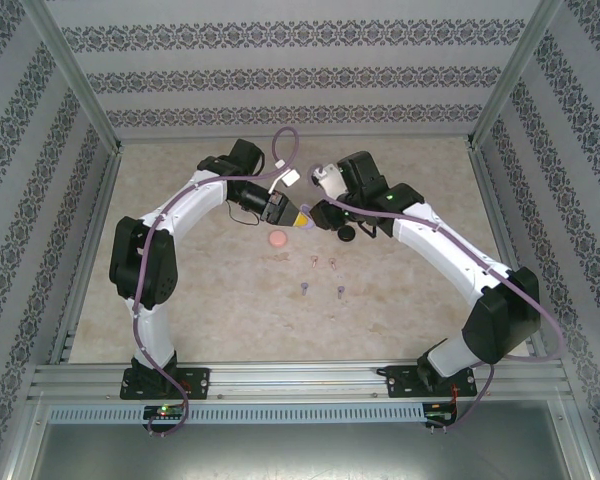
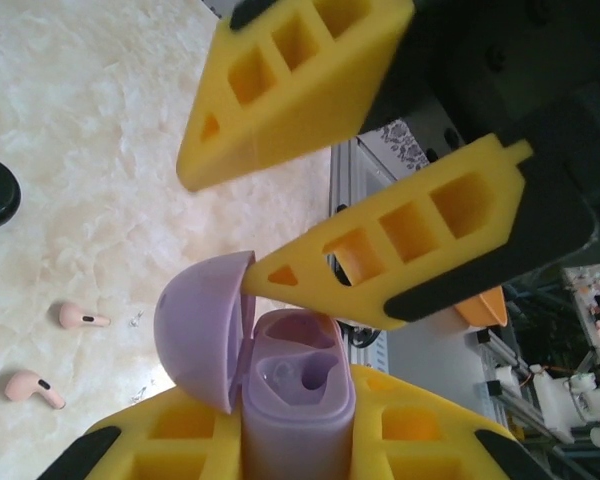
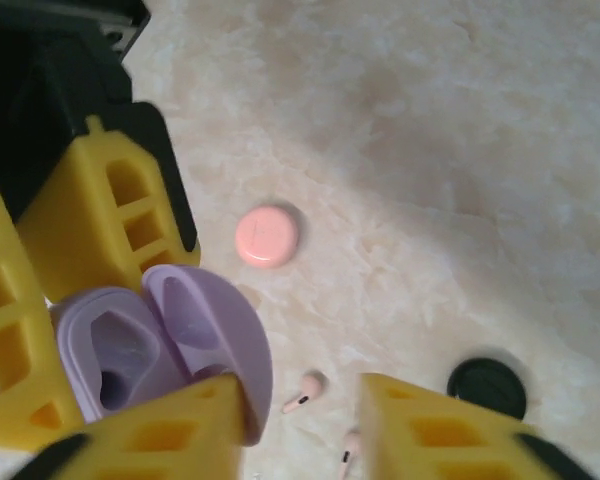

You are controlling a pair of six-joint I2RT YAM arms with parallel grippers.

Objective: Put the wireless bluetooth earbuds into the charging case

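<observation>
My left gripper [image 2: 295,425] is shut on a lilac charging case [image 2: 298,400], held upright above the table with its lid [image 2: 202,330] swung open to the left. My right gripper [image 3: 300,425] is open, and one of its yellow fingers [image 2: 320,265] touches the lid's rim. In the top view both grippers, left [image 1: 283,212] and right [image 1: 315,215], meet at the table's middle. Two pale pink earbuds [image 2: 80,317] [image 2: 35,388] lie on the table below. Two lilac earbuds [image 1: 304,288] [image 1: 341,292] lie nearer the arm bases.
A closed pink case [image 3: 267,236] lies flat on the marbled table [image 3: 460,150] just below the grippers. A closed black case [image 3: 487,385] lies to its right, beside the right arm. Patterned walls and metal rails bound the table.
</observation>
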